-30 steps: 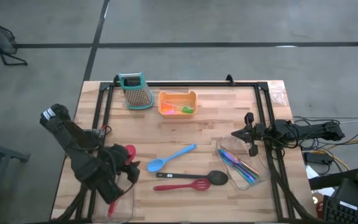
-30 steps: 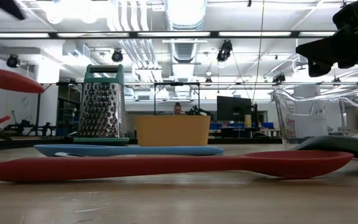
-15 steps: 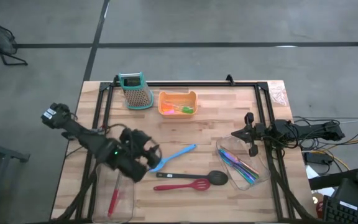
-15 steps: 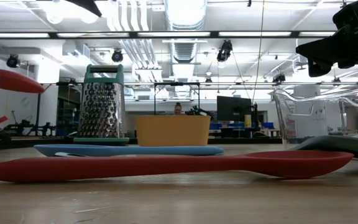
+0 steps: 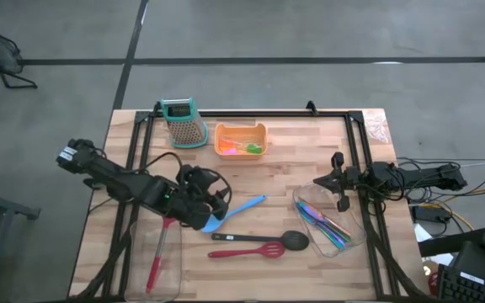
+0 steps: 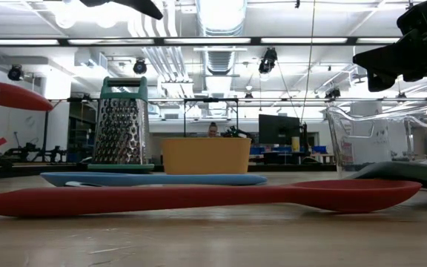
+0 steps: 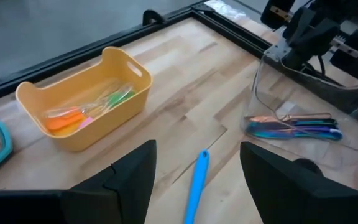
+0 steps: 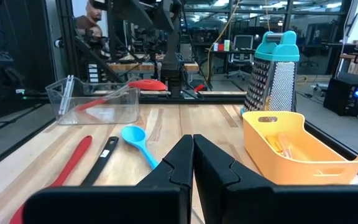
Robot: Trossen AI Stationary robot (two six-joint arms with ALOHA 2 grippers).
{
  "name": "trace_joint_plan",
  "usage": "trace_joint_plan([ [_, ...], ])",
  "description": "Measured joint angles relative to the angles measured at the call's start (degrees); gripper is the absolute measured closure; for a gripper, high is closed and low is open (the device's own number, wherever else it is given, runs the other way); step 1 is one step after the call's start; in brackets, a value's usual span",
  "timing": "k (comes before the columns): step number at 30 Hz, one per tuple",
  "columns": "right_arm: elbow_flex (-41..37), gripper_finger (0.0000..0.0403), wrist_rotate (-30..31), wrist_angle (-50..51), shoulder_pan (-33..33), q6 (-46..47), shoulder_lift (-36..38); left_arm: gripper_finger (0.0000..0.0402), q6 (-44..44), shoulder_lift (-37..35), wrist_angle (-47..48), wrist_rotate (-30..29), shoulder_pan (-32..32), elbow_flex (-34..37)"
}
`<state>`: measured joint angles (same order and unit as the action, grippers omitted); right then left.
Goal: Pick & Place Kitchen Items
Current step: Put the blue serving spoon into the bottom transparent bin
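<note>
hovering over the blue spoon, the left tool has its fingers spread wide with nothing between them; in the left wrist view the spoon's handle runs up between the two dark fingers, apart from both. the spoon lies on the wooden bench near its middle, bowl toward the left arm. just beside it, toward the near edge, lie a black spoon and a red slotted spatula, side by side and roughly parallel.

a red spoon rests slanted inside a clear bin at the bench's left near corner. another clear bin on the right side holds thin shiny cutlery with blue handles. the right tool hangs clenched and empty just beside that bin, near the bench's right edge.

at the far side an orange tray holds small orange, green and pink pieces, and a metal grater with a teal top stands upright just to its left. in the low view the red spatula fills the foreground with the blue spoon behind it, then the tray and grater. a person shows beyond the bench in the right wrist view.
</note>
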<state>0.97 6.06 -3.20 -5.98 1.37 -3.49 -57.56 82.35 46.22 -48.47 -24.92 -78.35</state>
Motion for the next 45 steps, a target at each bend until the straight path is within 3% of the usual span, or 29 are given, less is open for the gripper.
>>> trace_joint_plan([
  [21,0.0,0.0394,0.0,0.0,0.0,0.07,0.01,0.0164,-2.45,0.02,-1.54,1.3,1.71,2.72],
  [37,0.0,0.0394,0.0,-0.02,0.0,0.0,0.02,0.0164,-1.02,7.01,-3.11,13.79,4.04,2.82],
  [45,0.0,0.0394,-0.02,-0.02,-0.02,0.01,0.0,0.0165,2.27,12.95,-10.17,22.95,5.25,2.84],
])
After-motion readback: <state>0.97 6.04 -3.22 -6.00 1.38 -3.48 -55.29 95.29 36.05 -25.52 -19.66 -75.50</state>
